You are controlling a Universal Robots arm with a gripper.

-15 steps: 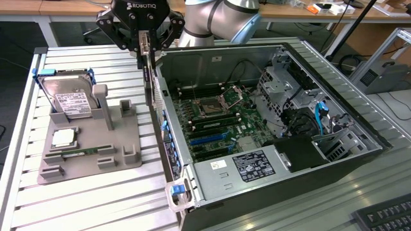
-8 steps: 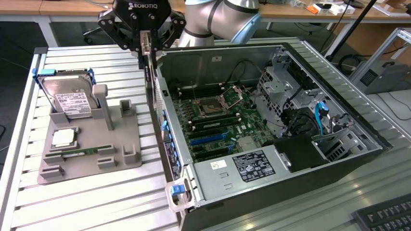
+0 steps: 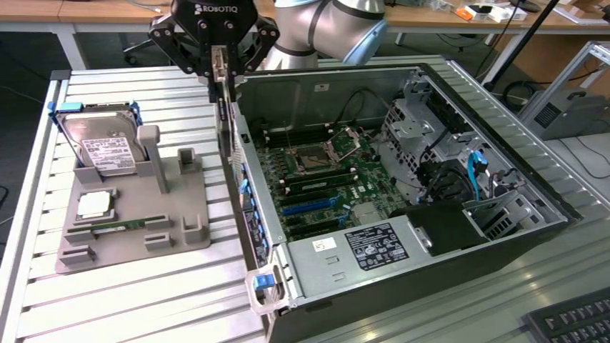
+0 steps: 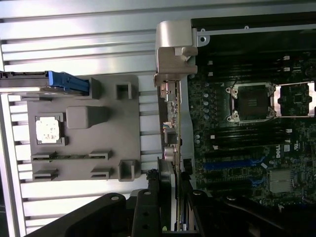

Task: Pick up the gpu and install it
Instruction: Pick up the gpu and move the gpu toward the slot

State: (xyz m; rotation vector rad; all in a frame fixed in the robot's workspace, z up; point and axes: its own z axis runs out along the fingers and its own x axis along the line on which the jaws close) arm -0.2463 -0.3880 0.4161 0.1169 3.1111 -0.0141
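The gpu is in my pincer, which is clamped narrow on its top edge w/ the fingers pressed to both faces. The card hangs edge-on and roughly vertical, w/ its long side running level from my fingers. In the wrist view the gpu shows as a thin strip, w/ its silver end bracket at the far end from my pincer. It's up off the gray holder tray and sits over the rear wall of the open PC case, right at the line btwn the tray and the motherboard. It isn't in a slot; can't tell if its lower edge touches the case wall. Just inside the case, near the card, are the blue expansion slots. Further in are the open CPU socket and the black memory slots. On the tray, on the exterior view's left, the hard drive stands upright in its blue-handled cradle. A CPU chip lies flat below it, w/ a RAM stick lying just beside that. Tray and case both rest on a slatted metal table. A keyboard corner shows at the exterior view's lower right.
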